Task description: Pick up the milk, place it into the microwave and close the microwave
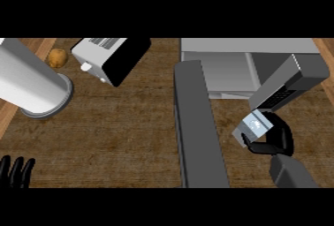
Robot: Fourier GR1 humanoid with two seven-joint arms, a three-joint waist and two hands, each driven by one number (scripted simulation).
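Brown, wood-grained tabletop [117, 132] carries everything in the head view. At the right, the right robot hand [277, 139] has its black fingers and thumb curled round a small pale blue-grey milk carton [254, 125], which sits in the upper left of the grasp, above the tabletop. The carton is just in front of the open grey microwave [222, 66], below its pale interior and touching or nearly touching the lower end of the microwave's dark control panel side [287, 84]; which of the two I cannot tell. The long grey microwave door [195, 128] stands swung out, just left of the carton. At the lower left edge, the left robot hand [16, 172] rests with fingers straight and spread, well apart from the carton. A white toaster [108, 55], a brown potato [57, 58] and a tall white cylinder [29, 84] lie at the upper left.
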